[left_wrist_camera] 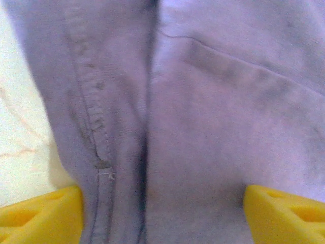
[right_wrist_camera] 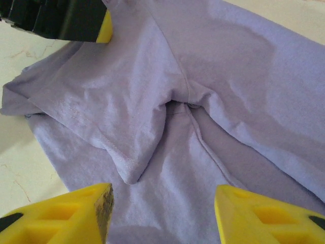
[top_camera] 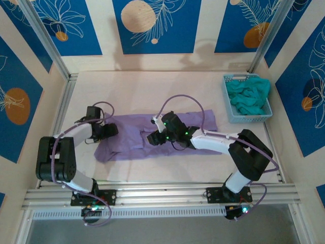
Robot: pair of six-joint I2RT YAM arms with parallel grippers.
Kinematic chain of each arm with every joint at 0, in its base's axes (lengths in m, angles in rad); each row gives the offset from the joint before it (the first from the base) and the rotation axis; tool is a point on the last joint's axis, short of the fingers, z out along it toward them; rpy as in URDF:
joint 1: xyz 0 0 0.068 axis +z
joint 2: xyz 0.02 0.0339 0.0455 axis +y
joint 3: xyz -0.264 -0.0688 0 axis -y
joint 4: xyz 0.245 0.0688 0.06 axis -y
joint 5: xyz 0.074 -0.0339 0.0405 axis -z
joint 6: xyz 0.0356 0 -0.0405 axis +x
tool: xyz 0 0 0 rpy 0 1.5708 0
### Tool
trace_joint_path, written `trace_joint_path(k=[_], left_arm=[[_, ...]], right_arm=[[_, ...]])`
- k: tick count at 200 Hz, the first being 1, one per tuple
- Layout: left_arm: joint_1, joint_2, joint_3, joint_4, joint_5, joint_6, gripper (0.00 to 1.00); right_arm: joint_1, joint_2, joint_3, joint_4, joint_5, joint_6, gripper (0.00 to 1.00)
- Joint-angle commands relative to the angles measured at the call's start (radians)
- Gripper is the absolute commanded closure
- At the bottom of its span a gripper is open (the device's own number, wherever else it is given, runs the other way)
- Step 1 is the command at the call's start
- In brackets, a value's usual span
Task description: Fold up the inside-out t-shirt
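Observation:
The inside-out t-shirt (top_camera: 195, 122) lies crumpled in a long lavender strip across the middle of the table. My left gripper (top_camera: 112, 130) is at its left end. In the left wrist view its yellow fingers stand wide apart with the t-shirt (left_wrist_camera: 218, 101) and a stitched seam (left_wrist_camera: 96, 122) spanning the gap, so the left gripper (left_wrist_camera: 162, 218) is open. My right gripper (top_camera: 151, 137) hovers over the shirt's middle. It is open (right_wrist_camera: 162, 208) above a folded flap (right_wrist_camera: 127, 162) and holds nothing. The left gripper's fingertips (right_wrist_camera: 104, 30) show at the top left of the right wrist view.
A light blue basket (top_camera: 228, 104) holding a teal-green garment (top_camera: 249, 96) stands at the back right. Bare pale tabletop (top_camera: 152, 89) lies behind the shirt. Metal rails (top_camera: 162, 193) run along the near edge by the arm bases.

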Motion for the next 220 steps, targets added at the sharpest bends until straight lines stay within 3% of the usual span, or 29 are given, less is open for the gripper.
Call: trace_joint_path(k=[1,63,84,123,173,220], left_arm=[[-0.052,0.007,-0.038,0.039,0.179,-0.016,0.30],[-0.053,0.046,-0.055,0.132,0.237,-0.034,0.72],[-0.053,0.048,-0.050,0.136,0.203,-0.038,1.00],[-0.033,0.005,-0.003,0.072,0.073,-0.052,1.00],[0.041,-0.023,0.165,-0.170,-0.136,-0.003,1.00],[0.112,0.020,0.427,-0.389,-0.542,0.137,1.00]], right_arm=[[0.002,-0.020,-0.011,0.013,-0.003,0.021,0.44],[0.002,0.010,-0.005,0.007,0.014,0.022,0.44],[0.001,0.014,0.001,0.002,0.020,0.026,0.44],[-0.026,-0.045,-0.010,-0.015,0.015,0.035,0.45],[-0.125,-0.176,-0.061,-0.057,-0.035,0.090,0.44],[-0.219,-0.289,-0.101,-0.138,-0.042,0.136,0.44]])
